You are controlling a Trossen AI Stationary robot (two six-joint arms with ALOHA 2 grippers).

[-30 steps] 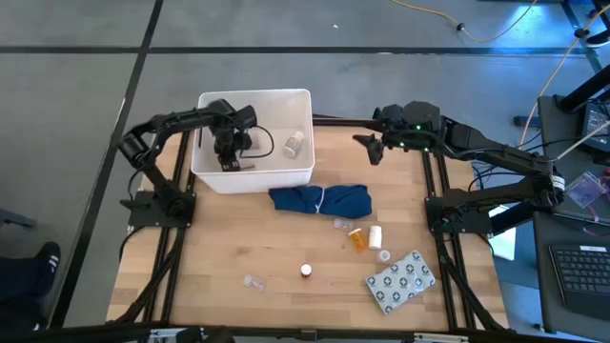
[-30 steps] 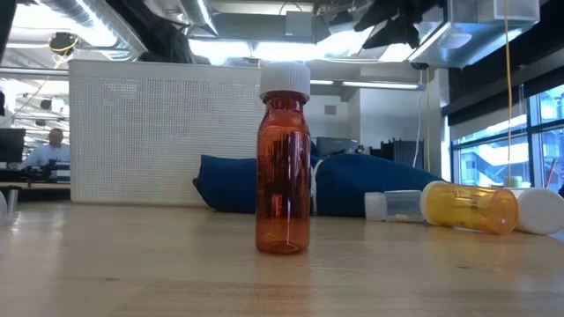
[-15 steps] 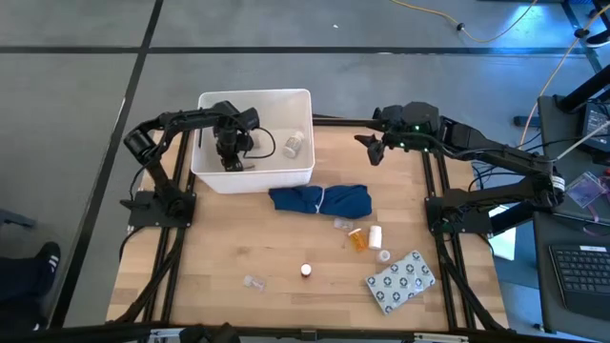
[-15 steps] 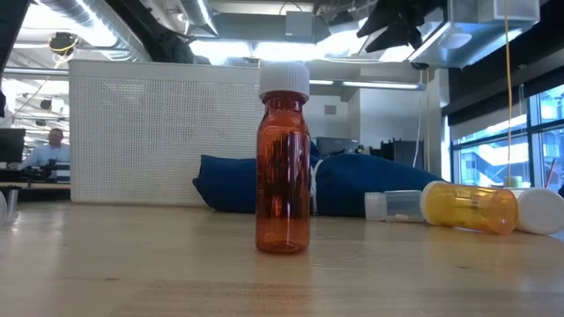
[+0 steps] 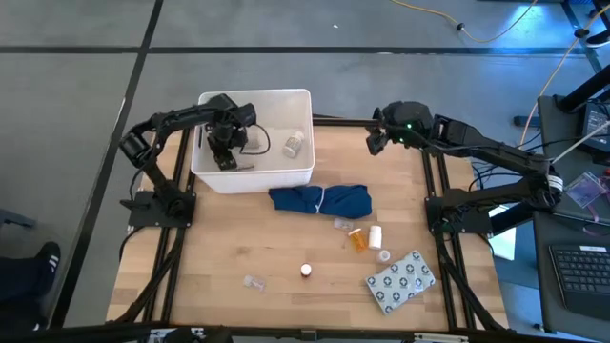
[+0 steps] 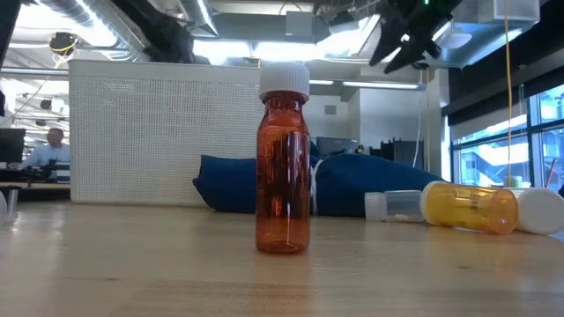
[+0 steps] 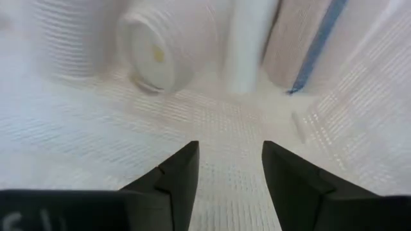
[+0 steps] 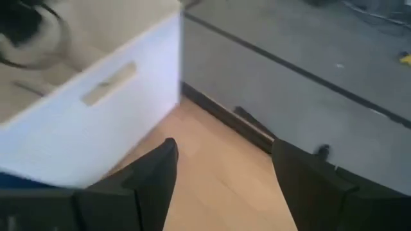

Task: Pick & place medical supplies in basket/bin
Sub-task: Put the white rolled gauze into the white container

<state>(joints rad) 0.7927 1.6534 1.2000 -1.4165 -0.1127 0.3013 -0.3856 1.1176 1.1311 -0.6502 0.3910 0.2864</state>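
So, your left gripper (image 5: 221,162) was down inside the white bin (image 5: 303,173) at about 11 o'clock on the table, and its fingers (image 7: 177,174) had spread partway with nothing between them. In the left wrist view you could see bare bin floor in the gap, plus a white gauze roll (image 7: 168,46) lying just ahead of them. A second earlier those fingers looked pinched together in the same spot, so I'd read that as a drop-off that just finished (one more item in, though I couldn't tell which one it was). A white bottle (image 5: 293,144) also sat in the bin's right half.

Your right gripper (image 5: 375,143) hung above the table's far edge at roughly 1 o'clock, fingers (image 8: 151,172) wide apart and empty. Compared with a second ago it had swung round and tucked in a bit, while the left arm barely shifted.

Plenty was still out on the table, mind you. The upright orange pill bottle (image 6: 283,160) stood at 6 o'clock, another orange bottle (image 5: 355,238) lay on its side near 4 o'clock beside a white vial (image 5: 376,235), the dotted blister pack (image 5: 401,281) sat at 5 o'clock, and a small clear vial (image 5: 253,282) lay at 7 o'clock. The blue cloth (image 5: 319,200) was bunched just in front of the bin. Nothing on the table had moved.
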